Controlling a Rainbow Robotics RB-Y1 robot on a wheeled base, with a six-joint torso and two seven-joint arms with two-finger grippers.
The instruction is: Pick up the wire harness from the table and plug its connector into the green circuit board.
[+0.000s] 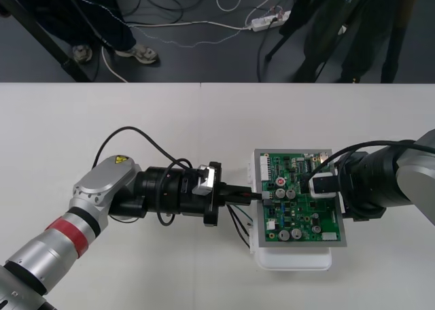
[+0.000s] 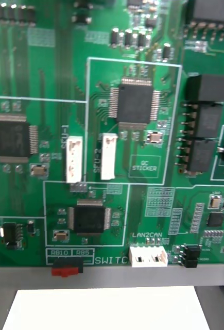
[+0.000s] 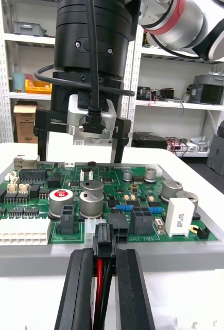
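so the left arm [image 1: 95, 198] reaches in flat from the lower left, left gripper [image 3: 105, 253] with its black fingers [image 3: 81, 289] squeezed close on the harness plug [image 3: 102, 241], and the right arm [image 1: 397, 177] comes in from the right, right gripper [image 1: 325, 187] pointing straight down

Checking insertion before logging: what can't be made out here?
Plug seating: left wrist view, fingers flank it, its own body hides the mating face; front view, the left gripper covers it.
Wires' far end: front view, too thin to follow beside the white base.
Board under the right gripper: front view, covered.
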